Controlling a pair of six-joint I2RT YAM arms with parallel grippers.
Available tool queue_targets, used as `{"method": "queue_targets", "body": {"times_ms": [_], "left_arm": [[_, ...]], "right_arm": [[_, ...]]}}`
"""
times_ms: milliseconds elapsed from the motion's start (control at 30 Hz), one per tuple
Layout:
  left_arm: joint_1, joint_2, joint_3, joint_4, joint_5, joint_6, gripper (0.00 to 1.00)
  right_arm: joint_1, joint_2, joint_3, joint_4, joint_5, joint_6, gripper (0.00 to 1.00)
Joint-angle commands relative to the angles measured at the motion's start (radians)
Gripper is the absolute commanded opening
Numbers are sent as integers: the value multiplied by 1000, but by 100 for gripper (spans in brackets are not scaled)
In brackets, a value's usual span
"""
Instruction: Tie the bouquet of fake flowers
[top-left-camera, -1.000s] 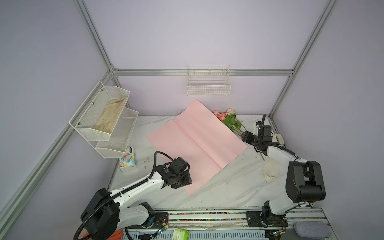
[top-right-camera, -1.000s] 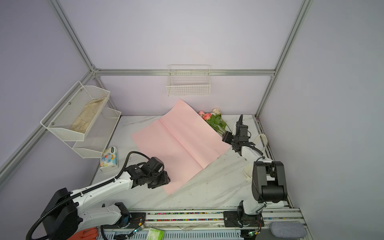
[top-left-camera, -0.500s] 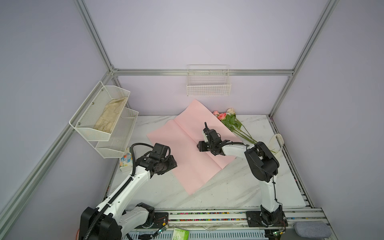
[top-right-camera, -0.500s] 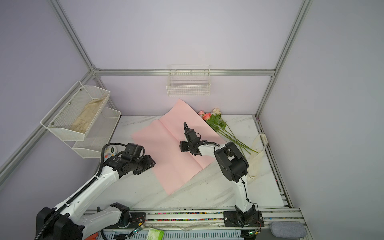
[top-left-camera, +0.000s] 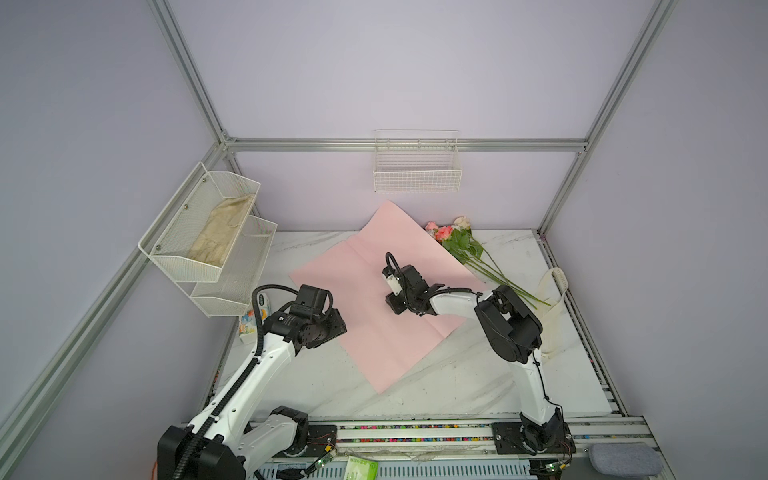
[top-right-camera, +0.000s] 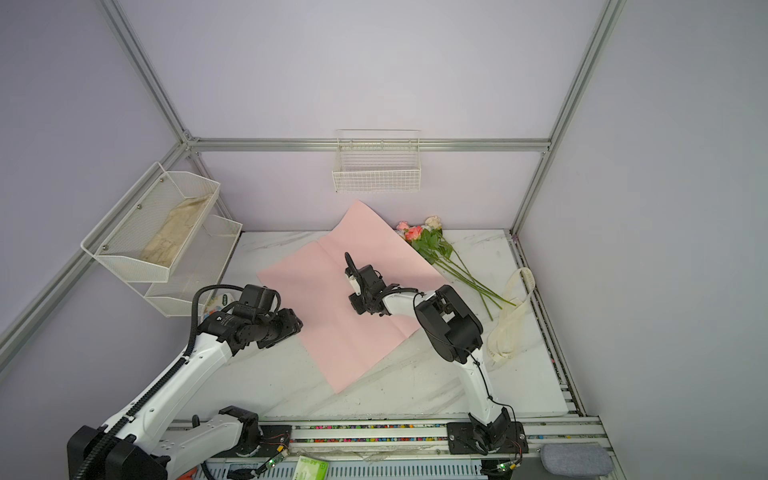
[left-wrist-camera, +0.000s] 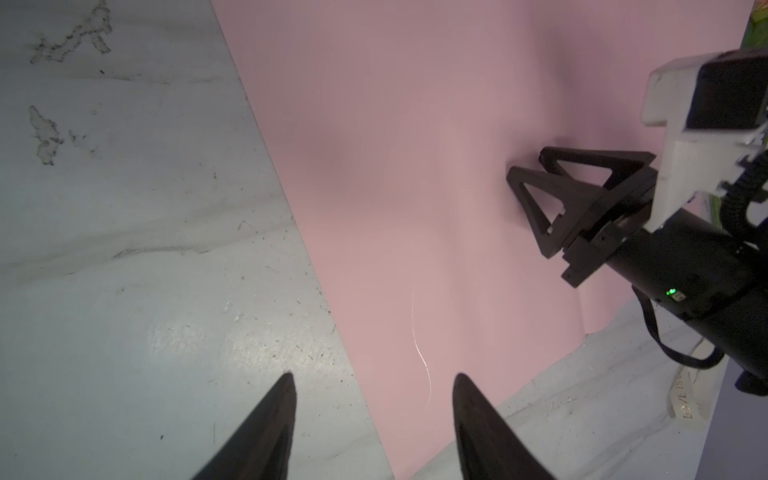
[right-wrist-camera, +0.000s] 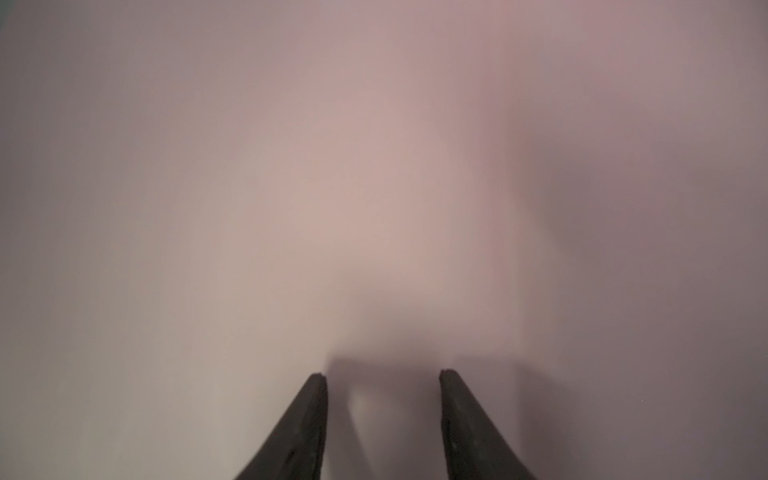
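Observation:
The bouquet of fake flowers (top-left-camera: 455, 243) (top-right-camera: 428, 243) lies at the back right of the table: pink and cream roses, with long green stems running toward the front right. Neither gripper touches it. A flat pink paper sheet (top-left-camera: 374, 340) (top-right-camera: 332, 345) covers the table's middle. My right gripper (top-left-camera: 392, 305) (top-right-camera: 356, 305) (left-wrist-camera: 527, 165) (right-wrist-camera: 383, 374) is open, its tips down on the sheet's middle; paper (right-wrist-camera: 374, 166) fills its wrist view. My left gripper (top-left-camera: 334, 328) (top-right-camera: 291, 326) (left-wrist-camera: 372, 378) is open and empty, straddling the sheet's left edge (left-wrist-camera: 324, 299).
A cream ribbon (top-left-camera: 555, 307) (top-right-camera: 513, 316) (left-wrist-camera: 681, 399) with printed letters lies looped at the right, near the stem ends. A wire shelf (top-left-camera: 208, 237) holding cloth hangs on the left wall, and a wire basket (top-left-camera: 417, 166) on the back wall. A small colourful pack (top-left-camera: 251, 320) stands under the shelf.
My right arm swung from the stems at the right edge to the middle of the sheet. My left gripper moved from the sheet's front edge back to its left edge.

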Motion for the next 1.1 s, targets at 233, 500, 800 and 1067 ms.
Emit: {"method": "queue_targets", "body": {"times_ms": [233,500,800,1067], "left_arm": [[9,42,106,55,20,43,62],[35,285,254,113,53,128,77],[57,751,651,103,256,287,80],[57,865,746,111,292,289,79]], "right_arm": [[16,-86,-187,-246,-206,-199,42],[13,-255,-213,-260,-116,-20,47],[-271,-676,-517,-111,-151,755,56],[-361,-897,-814,58,-289,1084,58]]}}
